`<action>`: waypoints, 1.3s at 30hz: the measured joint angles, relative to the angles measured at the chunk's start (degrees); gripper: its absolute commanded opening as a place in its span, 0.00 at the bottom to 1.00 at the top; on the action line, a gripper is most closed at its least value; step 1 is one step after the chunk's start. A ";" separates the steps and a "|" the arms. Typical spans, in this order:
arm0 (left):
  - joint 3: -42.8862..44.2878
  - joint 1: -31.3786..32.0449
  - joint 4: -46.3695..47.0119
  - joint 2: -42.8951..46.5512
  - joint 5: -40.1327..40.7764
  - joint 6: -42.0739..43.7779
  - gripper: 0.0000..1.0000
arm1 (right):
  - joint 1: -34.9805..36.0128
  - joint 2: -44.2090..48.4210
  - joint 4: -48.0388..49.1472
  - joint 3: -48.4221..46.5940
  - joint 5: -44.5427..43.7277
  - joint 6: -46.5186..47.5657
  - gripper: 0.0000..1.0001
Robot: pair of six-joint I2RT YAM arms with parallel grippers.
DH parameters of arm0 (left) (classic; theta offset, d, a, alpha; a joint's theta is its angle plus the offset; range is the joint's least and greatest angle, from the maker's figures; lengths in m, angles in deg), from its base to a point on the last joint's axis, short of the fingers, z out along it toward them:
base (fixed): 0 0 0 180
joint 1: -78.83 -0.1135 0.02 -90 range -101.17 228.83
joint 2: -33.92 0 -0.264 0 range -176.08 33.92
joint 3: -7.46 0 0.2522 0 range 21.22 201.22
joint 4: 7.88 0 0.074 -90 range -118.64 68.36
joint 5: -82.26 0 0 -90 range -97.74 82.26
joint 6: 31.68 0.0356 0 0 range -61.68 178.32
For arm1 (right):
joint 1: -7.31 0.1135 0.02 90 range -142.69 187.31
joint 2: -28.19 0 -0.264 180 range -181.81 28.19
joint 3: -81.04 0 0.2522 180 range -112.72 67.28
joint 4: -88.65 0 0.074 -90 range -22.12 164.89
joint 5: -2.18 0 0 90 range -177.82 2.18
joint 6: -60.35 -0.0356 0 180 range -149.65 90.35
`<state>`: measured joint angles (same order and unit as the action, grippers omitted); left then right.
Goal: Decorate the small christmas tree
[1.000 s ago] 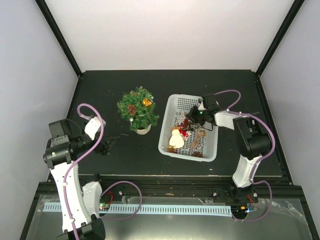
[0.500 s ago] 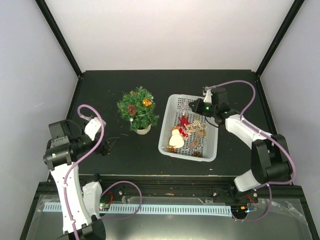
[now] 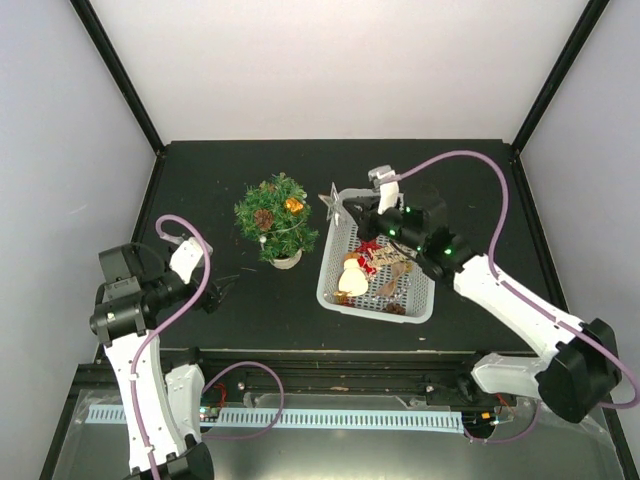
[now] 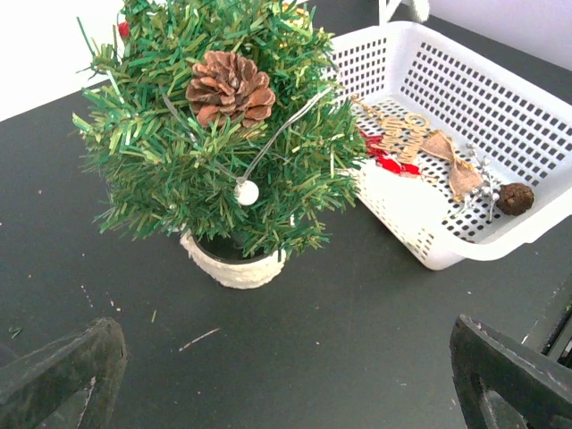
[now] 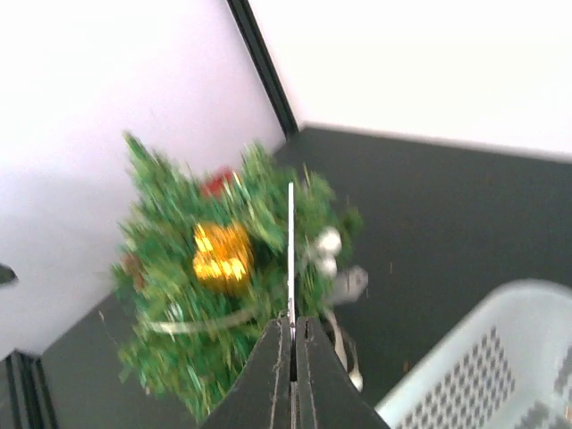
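The right gripper [image 3: 347, 211] pinches a star [image 3: 328, 203] tight, between the tree [image 3: 277, 220] and the basket [image 3: 323, 280]. Go slow and set it on the treetop. The left gripper [image 3: 222, 290] hangs open.

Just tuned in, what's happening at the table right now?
The right gripper is shut on a silver star, holding it up between the white basket and the small christmas tree. The tree already carries a pine cone and a gold ornament. More decorations lie in the basket. The left gripper is open and empty, low on the tree's other side.
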<state>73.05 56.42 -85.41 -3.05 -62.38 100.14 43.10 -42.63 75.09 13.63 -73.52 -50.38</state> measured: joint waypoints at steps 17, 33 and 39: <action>-1.97 0.00 1.97 2.03 0.87 -1.14 0.99 | 9.16 -9.11 5.86 -21.99 -1.73 6.78 0.01; -2.62 0.00 3.43 2.86 1.97 -1.95 0.99 | 13.22 -21.38 7.80 -29.68 -5.88 11.65 0.01; -2.62 0.00 3.63 2.89 2.12 -2.01 0.99 | 13.22 -21.35 12.92 -26.67 -6.75 11.87 0.01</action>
<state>70.43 56.42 -81.78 -0.16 -60.26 98.13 56.32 -63.99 88.01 -13.03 -80.27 -38.51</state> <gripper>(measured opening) 0.989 0.014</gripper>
